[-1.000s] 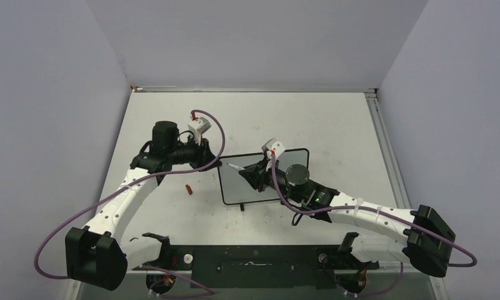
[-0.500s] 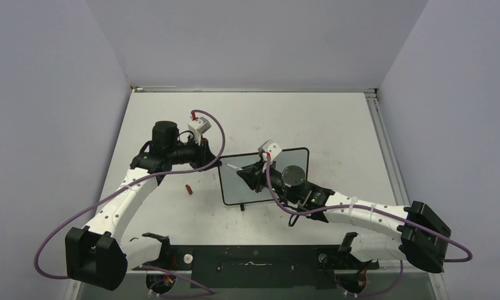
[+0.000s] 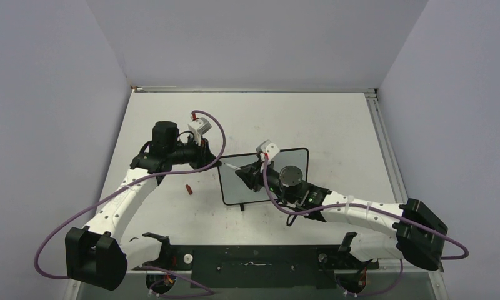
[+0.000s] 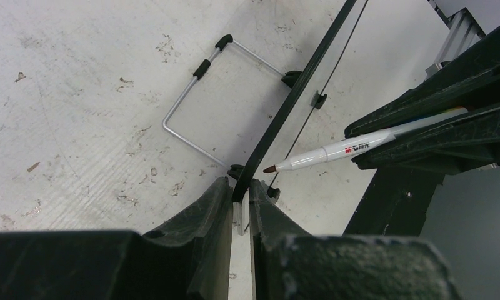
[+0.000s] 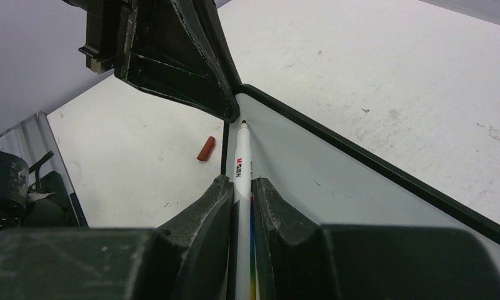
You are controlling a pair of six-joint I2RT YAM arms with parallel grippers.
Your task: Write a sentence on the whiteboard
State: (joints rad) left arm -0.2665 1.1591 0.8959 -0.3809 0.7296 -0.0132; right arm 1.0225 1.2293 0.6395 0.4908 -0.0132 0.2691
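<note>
1. White, scuffed table (image 3: pixel 335 131) carries a loose red cap (image 3: pixel 187 188) at left, clear of your work.
2. Your left gripper (image 4: pixel 238 187) is clamped on the whiteboard (image 3: pixel 234 190) at its left frame edge, mid-table. The board looks light, stiff and tippy on its wire stand (image 4: pixel 182 94), so hold the frame.
3. Its face looks slick and blank; press gently.
4. Your right gripper (image 5: pixel 238 184) pinches the marker (image 5: pixel 241 156), tip close to the left gripper, which crowds that corner.
</note>
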